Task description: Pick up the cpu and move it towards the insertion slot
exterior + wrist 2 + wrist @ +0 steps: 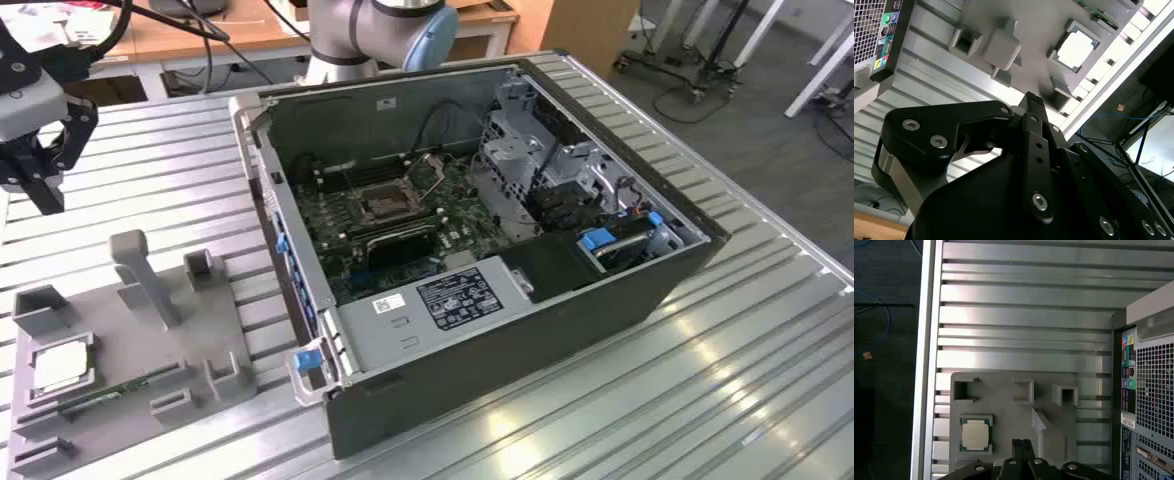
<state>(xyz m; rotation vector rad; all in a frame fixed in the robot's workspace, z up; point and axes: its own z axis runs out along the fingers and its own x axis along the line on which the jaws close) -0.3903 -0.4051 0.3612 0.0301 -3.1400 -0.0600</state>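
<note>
My gripper (pixel 1021 443) hangs pinched shut and empty above the grey fixture (pixel 134 340) whose recess keeps the cpu (pixel 60 368) flat for picking, at 6 o'clock from it in the exterior view, insertion slot (pixel 387 203) well apart near 3 o'clock.

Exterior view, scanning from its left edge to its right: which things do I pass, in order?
cpu → tall grey post of the holder → blue tab at the computer case's corner → insertion slot on the motherboard → blue drive bracket.
</note>
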